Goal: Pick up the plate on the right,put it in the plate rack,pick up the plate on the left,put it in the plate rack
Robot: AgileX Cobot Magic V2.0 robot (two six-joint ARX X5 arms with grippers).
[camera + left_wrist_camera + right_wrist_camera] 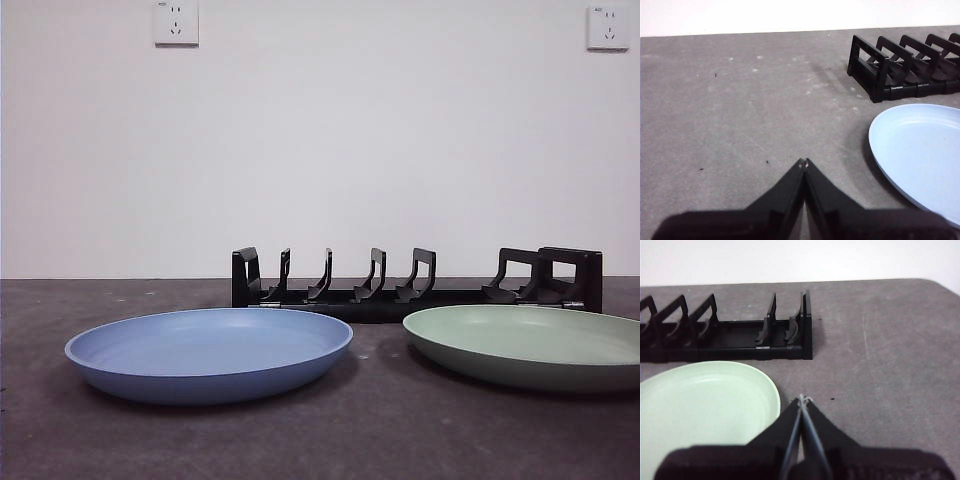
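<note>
Beside each plate, left end effector (804, 162) and right end effector (802, 399) pressed together, empty.

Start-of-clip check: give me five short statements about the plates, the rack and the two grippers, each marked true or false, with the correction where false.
1. Both plates lie flat on the table in front of the plate rack. True.
2. The green plate already stands between the rack's dividers. False: it lies on the table, and the rack holds nothing.
3. The blue plate lies nearer the left gripper. True.
4. The right gripper holds the green plate's rim. False: it is shut on nothing, hanging above the table beside the plate.
5. The left gripper is open wide over the blue plate. False: it is shut, over bare table beside that plate.
</note>
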